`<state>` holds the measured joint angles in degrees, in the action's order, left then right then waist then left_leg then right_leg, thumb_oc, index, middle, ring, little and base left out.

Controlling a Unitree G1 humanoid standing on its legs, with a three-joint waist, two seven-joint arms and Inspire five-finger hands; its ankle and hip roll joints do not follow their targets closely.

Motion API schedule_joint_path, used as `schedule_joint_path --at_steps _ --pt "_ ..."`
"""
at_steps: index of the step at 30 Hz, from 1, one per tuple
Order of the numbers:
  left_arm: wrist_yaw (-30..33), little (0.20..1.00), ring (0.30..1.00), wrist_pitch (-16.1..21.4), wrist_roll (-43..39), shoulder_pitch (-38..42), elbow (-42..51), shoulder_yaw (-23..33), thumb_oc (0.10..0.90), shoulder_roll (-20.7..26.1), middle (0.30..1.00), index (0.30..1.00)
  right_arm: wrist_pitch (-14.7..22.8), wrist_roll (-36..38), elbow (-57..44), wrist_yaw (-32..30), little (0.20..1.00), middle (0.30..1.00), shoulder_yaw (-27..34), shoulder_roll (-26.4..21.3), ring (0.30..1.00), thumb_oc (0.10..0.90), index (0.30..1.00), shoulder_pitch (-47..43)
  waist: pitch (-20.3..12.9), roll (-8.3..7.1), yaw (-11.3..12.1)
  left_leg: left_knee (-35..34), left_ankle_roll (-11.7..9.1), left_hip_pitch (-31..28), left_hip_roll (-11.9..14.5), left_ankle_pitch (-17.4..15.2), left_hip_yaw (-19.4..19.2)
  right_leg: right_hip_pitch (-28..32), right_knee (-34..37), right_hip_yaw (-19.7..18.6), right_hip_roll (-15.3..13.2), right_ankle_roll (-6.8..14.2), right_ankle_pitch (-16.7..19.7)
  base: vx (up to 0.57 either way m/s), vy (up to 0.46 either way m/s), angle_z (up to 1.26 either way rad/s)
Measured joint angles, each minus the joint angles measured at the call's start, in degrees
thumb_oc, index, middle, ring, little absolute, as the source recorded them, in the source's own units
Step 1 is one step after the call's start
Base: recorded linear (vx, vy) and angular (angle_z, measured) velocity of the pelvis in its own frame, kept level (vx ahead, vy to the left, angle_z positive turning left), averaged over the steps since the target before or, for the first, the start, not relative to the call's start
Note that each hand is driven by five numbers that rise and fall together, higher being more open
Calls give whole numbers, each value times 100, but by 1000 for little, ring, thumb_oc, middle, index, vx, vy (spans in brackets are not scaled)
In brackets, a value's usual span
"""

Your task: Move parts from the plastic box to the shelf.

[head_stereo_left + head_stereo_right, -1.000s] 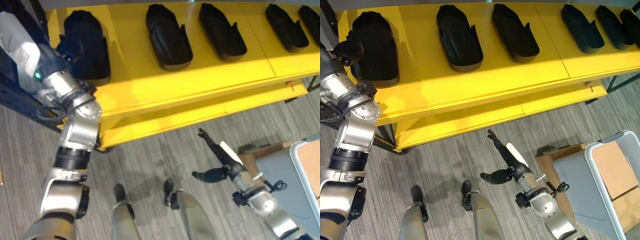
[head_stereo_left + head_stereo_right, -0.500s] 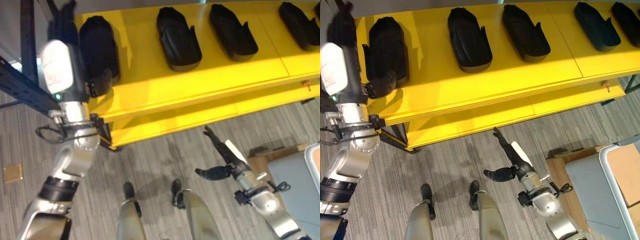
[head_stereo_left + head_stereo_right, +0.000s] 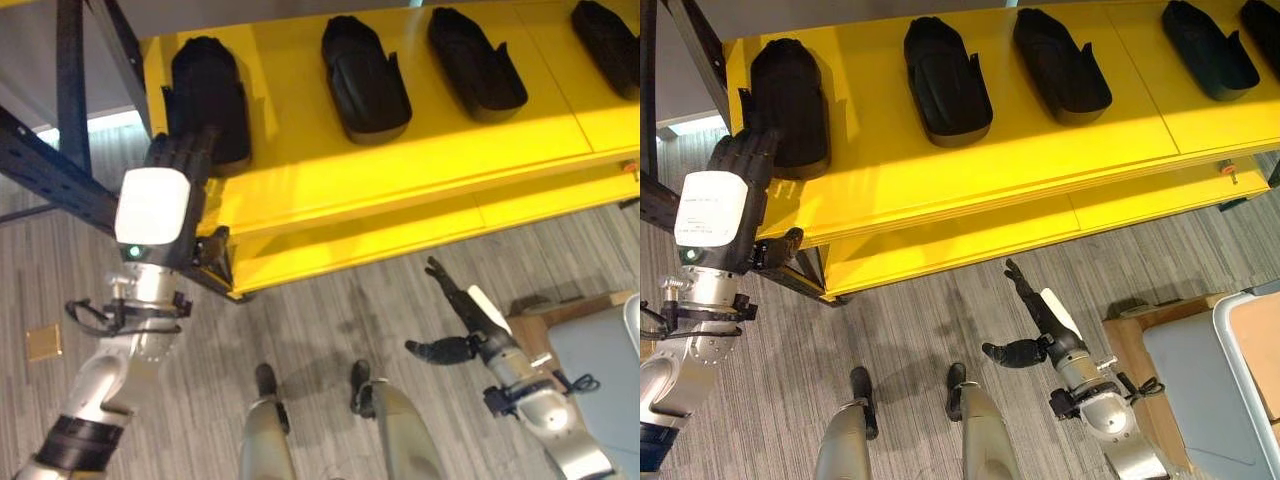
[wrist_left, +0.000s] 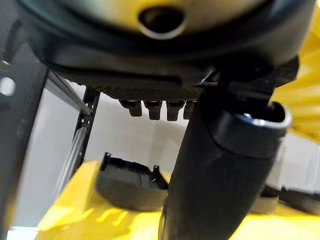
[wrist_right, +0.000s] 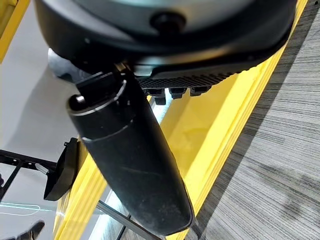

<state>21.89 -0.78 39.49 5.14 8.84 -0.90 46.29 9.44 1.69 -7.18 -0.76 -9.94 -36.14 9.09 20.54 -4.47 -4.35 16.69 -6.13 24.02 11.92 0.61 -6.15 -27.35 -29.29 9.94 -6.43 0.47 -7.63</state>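
Several black moulded parts lie in a row on the yellow shelf [image 3: 330,160]; the leftmost part [image 3: 205,95] sits near the shelf's left end, and it shows in the left wrist view as a part [image 4: 130,182] on the yellow board. My left hand [image 3: 178,165] hovers just in front of it at the shelf's front edge, open, fingers [image 4: 150,107] straight, holding nothing. Low over the floor at the lower right, my right hand [image 3: 1040,312] is open and empty. The grey plastic box [image 3: 1200,390] stands at the right edge.
A dark blue shelf upright [image 3: 70,90] rises left of my left arm. A lower yellow shelf board [image 3: 400,235] juts out under the top one. Brown cardboard [image 3: 560,305] lies by the box. A small brown square [image 3: 43,343] lies on the floor at the left.
The camera has shifted. My left hand has moved away from the leftmost part and drawn back off the shelf to its front edge, fingers now straight. The right hand has barely moved.
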Motion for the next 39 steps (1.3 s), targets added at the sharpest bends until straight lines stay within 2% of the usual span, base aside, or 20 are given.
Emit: schedule_joint_path --at_steps 6,20,26,29,32,35,39 --pt "-152 1000 1000 0 40 -373 12 120 900 -14 1000 1000 -6 -120 0 79 1000 1000 22 0 1000 900 1000 -4 31 51 45 6 1 0 -3 -1 2 0 -2 -1 -5 -5 -10 0 0 0" --pt "-391 1000 1000 -60 186 -320 -558 11 900 -224 1000 1000 -120 -121 0 107 1000 1000 30 1 1000 900 1000 -23 38 63 -9 16 1 -3 2 -5 -26 -27 -24 -23 -3 -12 -17 0 0 0" --pt "-449 1000 1000 -180 193 134 -1265 -524 900 -400 1000 1000 -122 -121 0 128 1000 1000 31 -6 1000 900 1000 -50 38 63 -3 61 -4 -3 6 -32 -53 -44 -67 -58 -3 4 -49 1 2 -1" --pt "-499 1000 1000 -200 193 193 -1403 -624 900 -563 1000 1000 -123 -122 -1 128 1000 1000 42 -8 1000 900 1000 -61 37 62 -42 115 -6 62 15 -63 -74 -119 -95 -84 1 -4 -47 11 9 -5" --pt "-409 1000 1000 -330 192 691 -1883 -755 900 -833 1000 1000 -161 -123 0 147 1000 1000 55 -6 1000 900 1000 -50 38 60 -48 214 2 112 29 -103 -87 -164 -137 -99 3 -2 -49 30 16 -4" --pt "-258 1000 1000 -423 191 1085 -2343 -907 900 -932 1000 1000 -164 -122 -1 148 1000 1000 50 -9 1000 900 1000 -81 39 53 -105 247 -2 116 35 -124 -97 -161 -146 -123 7 23 -64 10 6 -1" --pt "-140 1000 1000 -539 192 1221 -2520 -908 900 -931 1000 1000 -168 -122 -1 146 1000 1000 51 -23 1000 900 1000 -70 46 29 -165 333 -4 182 69 -156 -102 -204 -164 -129 29 55 -86 13 5 -2"
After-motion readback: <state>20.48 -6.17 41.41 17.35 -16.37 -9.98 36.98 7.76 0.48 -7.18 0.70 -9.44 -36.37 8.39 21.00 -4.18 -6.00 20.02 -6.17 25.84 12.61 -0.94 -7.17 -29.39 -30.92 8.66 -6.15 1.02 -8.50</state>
